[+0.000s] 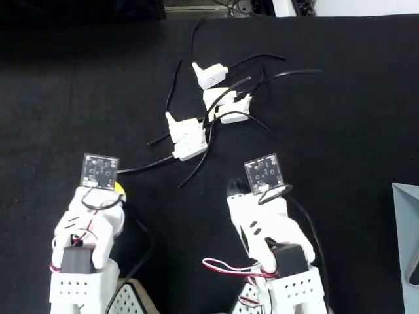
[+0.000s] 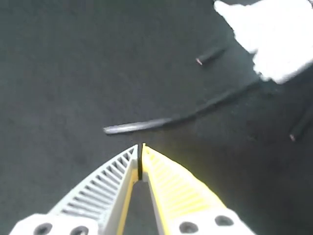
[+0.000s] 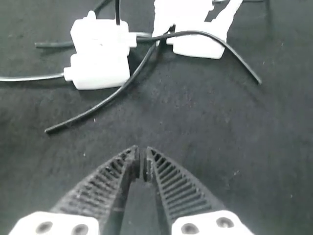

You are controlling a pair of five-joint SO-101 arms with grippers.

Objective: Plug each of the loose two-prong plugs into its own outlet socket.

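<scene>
Tangling black cords point(image 3: 88, 110), blocky white plugs point(image 1: 188, 137) lie; ribbed left claw point(image 2: 141, 154) (right claw point(image 3: 143, 159) too) closed.

The high view looks down from above on the whole black cloth surface point(image 1: 340, 131). The wrist views sit low behind the left claw point(image 2: 141, 149) and the right claw point(image 3: 143, 152), only the right one facing the white plastic plug pair point(image 3: 100, 58).

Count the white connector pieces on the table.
5, it seems. The far piece lies alone; two middle pieces sit together; two near pieces touch, closest to the arms. Black cables cross them, so some may be hidden.
</scene>
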